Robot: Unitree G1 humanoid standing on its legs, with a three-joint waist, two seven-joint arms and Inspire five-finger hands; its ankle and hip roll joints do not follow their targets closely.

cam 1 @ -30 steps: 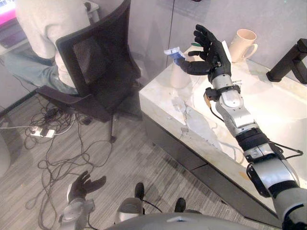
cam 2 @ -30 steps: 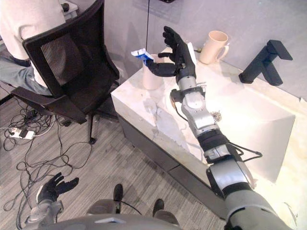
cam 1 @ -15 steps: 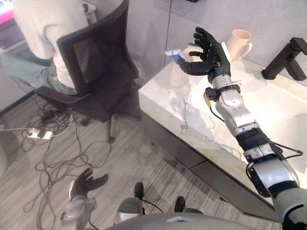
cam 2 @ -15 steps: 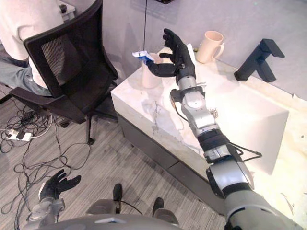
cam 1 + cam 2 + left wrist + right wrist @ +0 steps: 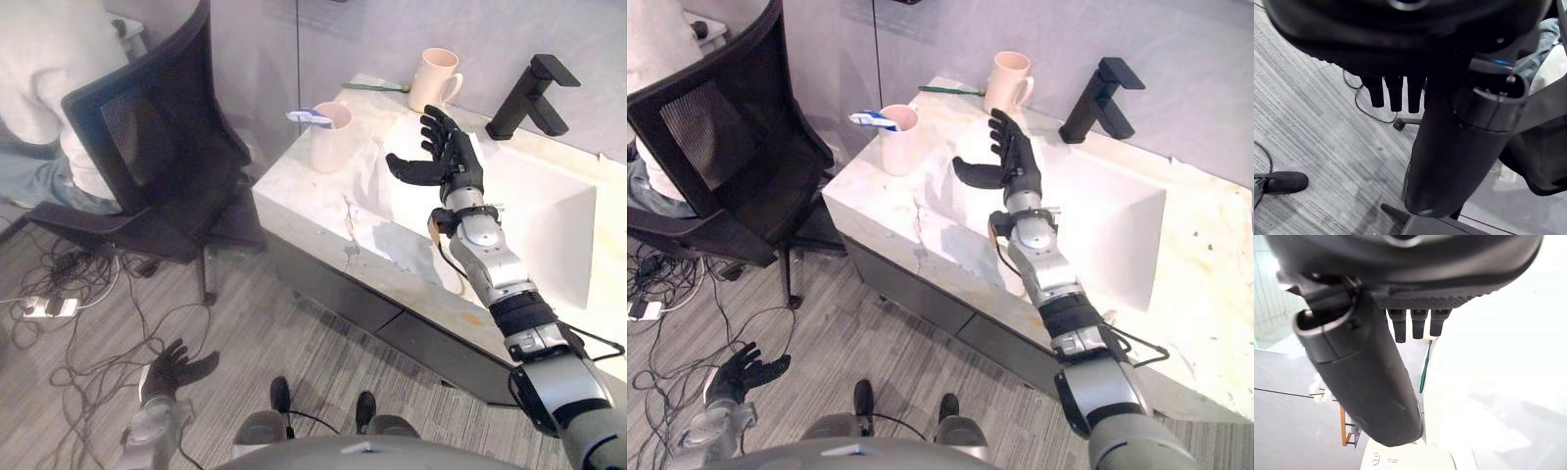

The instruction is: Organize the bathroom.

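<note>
Marble counter (image 5: pixel 323 201) holds two cups, one tap (image 5: pixel 529 95).

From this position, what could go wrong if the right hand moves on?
The pink cup stands near the counter's edge with the toothpaste tube lying across its rim; a brush from the open right hand might tip either to the floor. The green toothbrush lies loose beside the cream mug and could roll.

The right arm (image 5: pixel 490 269) is silver-grey with black joint bands and ends in a black robot hand (image 5: pixel 446 162). The left robot hand (image 5: pixel 168 370) is black too, on a silver-grey wrist (image 5: pixel 149 426).
</note>
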